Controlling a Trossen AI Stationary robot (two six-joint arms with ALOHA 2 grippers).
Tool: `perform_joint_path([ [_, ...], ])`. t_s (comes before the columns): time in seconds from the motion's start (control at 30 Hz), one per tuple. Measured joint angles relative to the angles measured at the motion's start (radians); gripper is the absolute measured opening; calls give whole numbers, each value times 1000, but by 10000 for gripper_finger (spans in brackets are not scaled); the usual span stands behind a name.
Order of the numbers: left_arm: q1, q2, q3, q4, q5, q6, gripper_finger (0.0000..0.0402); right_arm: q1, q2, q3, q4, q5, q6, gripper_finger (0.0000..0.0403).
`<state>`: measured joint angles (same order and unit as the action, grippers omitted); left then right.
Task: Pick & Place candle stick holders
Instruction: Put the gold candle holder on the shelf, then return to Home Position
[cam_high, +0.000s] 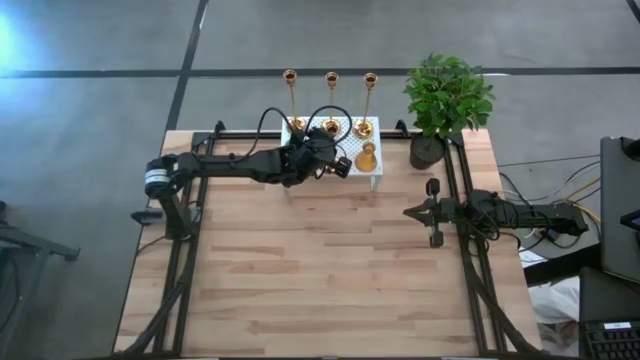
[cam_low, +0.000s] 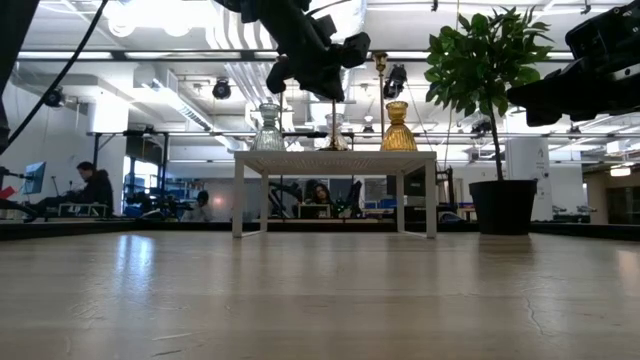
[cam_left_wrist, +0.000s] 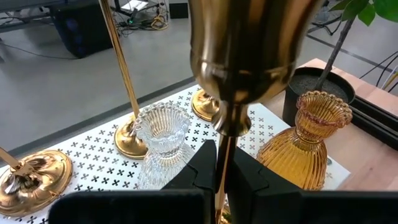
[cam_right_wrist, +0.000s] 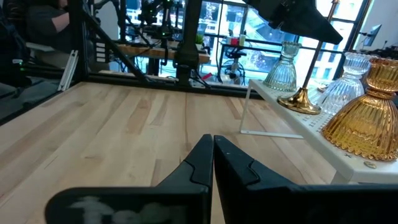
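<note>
Candlestick (cam_left_wrist: 239, 68) stands upright, stem vertical, clamped in left pincer (cam_left_wrist: 221, 168).

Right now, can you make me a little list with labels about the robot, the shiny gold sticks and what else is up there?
left gripper: above the small white table, shut on a gold candle stick holder
right gripper: waiting over the wood at the table's right side, fingers together, holding nothing
other gold holders: three standing on the white table, tall stems up
also on the white table: amber glass holder, clear glass holder
beside it: potted plant
</note>
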<state>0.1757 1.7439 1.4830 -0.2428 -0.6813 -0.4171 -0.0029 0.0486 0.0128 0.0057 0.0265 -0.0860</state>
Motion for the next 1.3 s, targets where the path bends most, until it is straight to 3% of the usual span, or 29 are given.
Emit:
perform_joint_path([
  [0.3,0,0,0,0,2,3,19,0,0,0,0,0,0,9],
  [0.53,0,4,-10,-10,15,2,67,0,0,0,0,0,0,9],
  [0.93,0,2,-18,-3,7,-3,81,0,0,0,0,0,0,9],
  [1.3,0,2,-18,-6,5,-2,127,0,0,0,0,0,0,9],
])
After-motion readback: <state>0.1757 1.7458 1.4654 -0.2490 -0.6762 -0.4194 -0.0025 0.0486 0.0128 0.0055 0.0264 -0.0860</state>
